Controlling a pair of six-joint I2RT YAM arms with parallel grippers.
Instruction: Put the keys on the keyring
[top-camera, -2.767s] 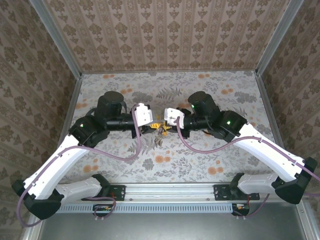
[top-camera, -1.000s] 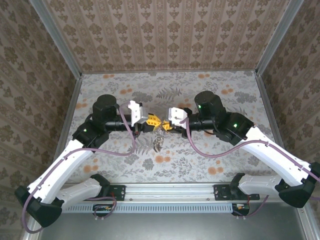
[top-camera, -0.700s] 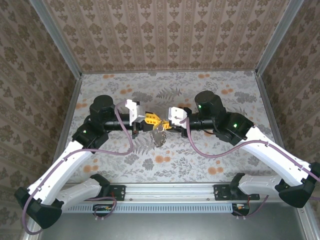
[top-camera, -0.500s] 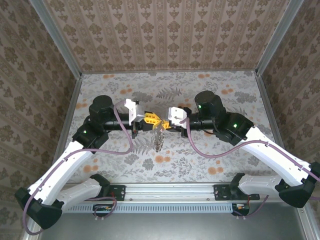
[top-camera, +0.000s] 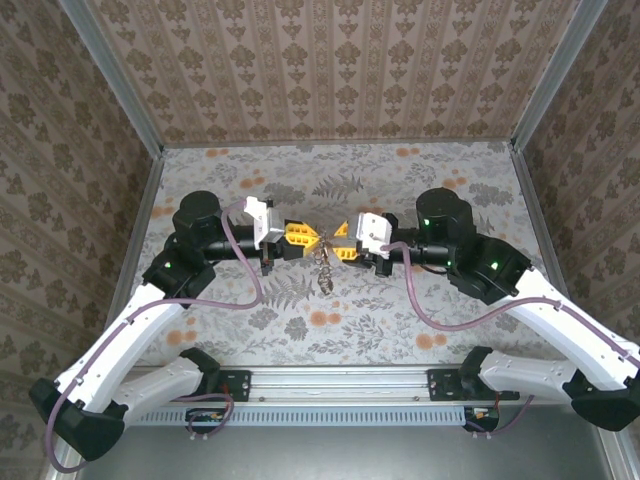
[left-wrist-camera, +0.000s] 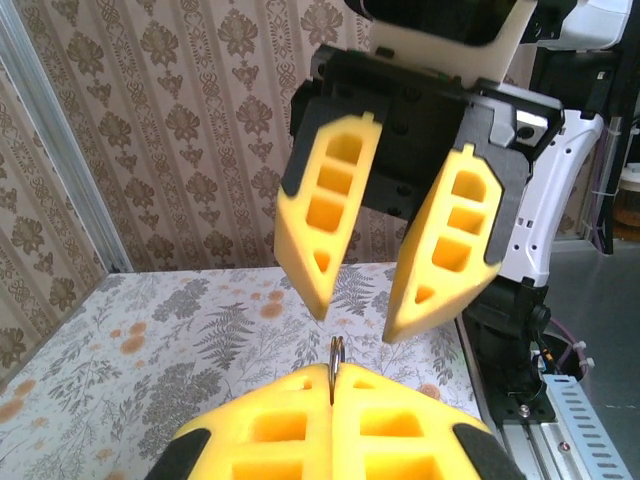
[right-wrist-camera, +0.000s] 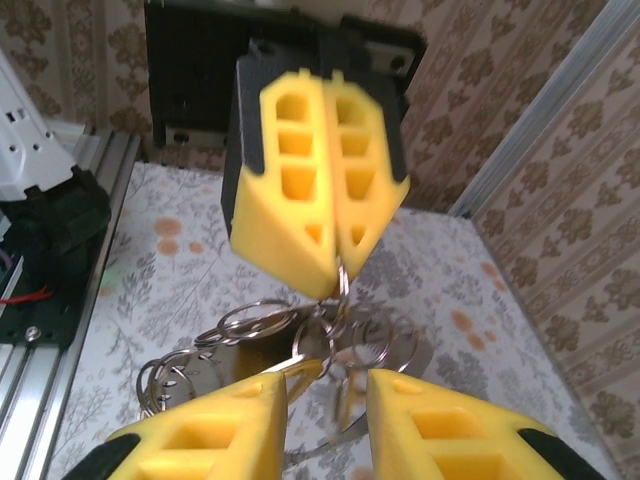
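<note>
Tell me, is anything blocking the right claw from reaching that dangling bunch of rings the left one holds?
Nothing visible does. The keyring hangs from the shut left gripper, directly before the open right gripper, with only air between them.

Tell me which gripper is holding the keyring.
The left gripper: its fingers are pressed shut on the keyring, which dangles below. The right gripper has its fingers apart.

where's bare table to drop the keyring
Free: the far strip of table along the back wall, and the near patch between the keyring and the rail. Crowded: the middle, where the left gripper pinches the keyring, facing the open right gripper.
</note>
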